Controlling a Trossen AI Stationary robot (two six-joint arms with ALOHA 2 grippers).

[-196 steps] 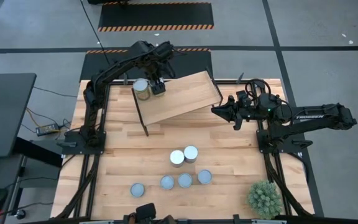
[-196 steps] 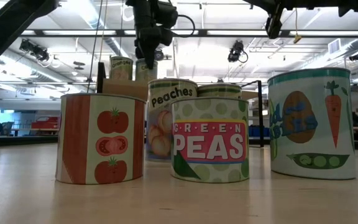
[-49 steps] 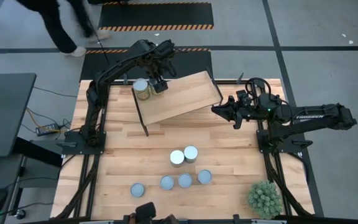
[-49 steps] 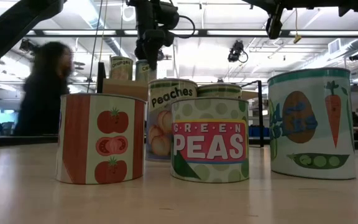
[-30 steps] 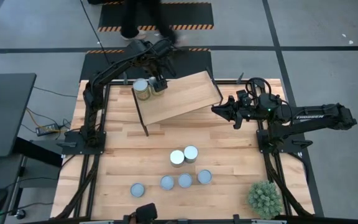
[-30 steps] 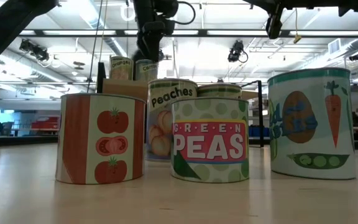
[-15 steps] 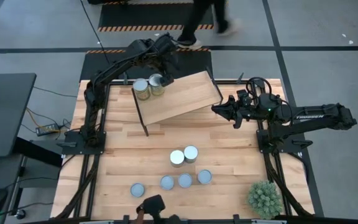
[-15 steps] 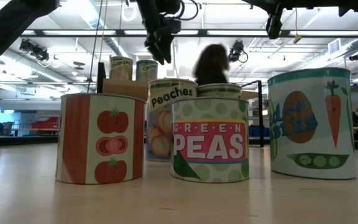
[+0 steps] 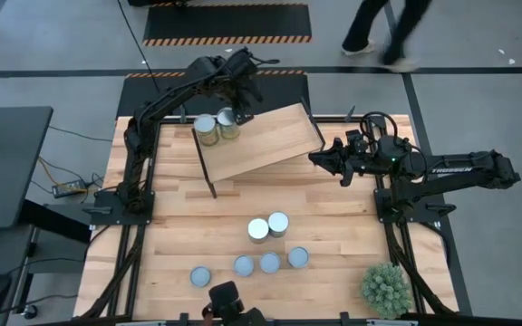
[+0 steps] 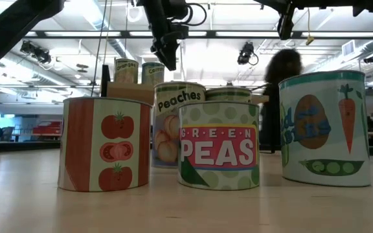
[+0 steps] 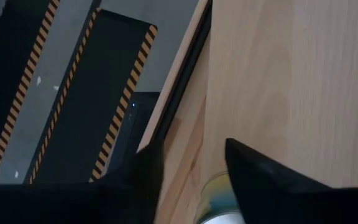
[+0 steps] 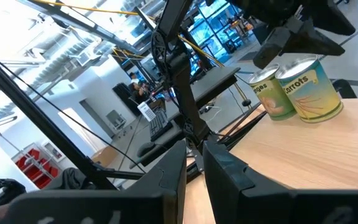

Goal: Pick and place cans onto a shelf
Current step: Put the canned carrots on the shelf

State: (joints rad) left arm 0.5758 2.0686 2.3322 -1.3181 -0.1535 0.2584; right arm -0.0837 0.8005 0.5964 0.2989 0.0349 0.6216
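Two cans stand upright side by side at the shelf's (image 9: pixel 270 140) far left corner: one (image 9: pixel 206 128) and, to its right, one labelled carrots (image 9: pixel 227 123), also seen in the right wrist view (image 12: pixel 309 90). My left gripper (image 9: pixel 245 101) hangs open just beyond the carrots can (image 11: pixel 219 198), above the shelf's far edge, touching nothing. Several more cans stand on the table near its front, among them the tomato can (image 10: pixel 105 144) and the peas can (image 10: pixel 219 145). My right gripper (image 9: pixel 315 160) waits shut by the shelf's right end, pointing level at it.
A spiky green plant ball (image 9: pixel 386 290) sits at the table's near right corner. The front cans cluster around (image 9: pixel 269 263). A person (image 9: pixel 383 32) walks on the floor beyond the table's far edge. Bare tabletop (image 9: pixel 179 213) lies between the shelf and the front cans.
My left gripper has come up off the carrots can and moved a little toward the table's far right, leaving the can upright on the shelf beside the first one. Its fingers now stand closer together. The person behind the table has walked to the right.
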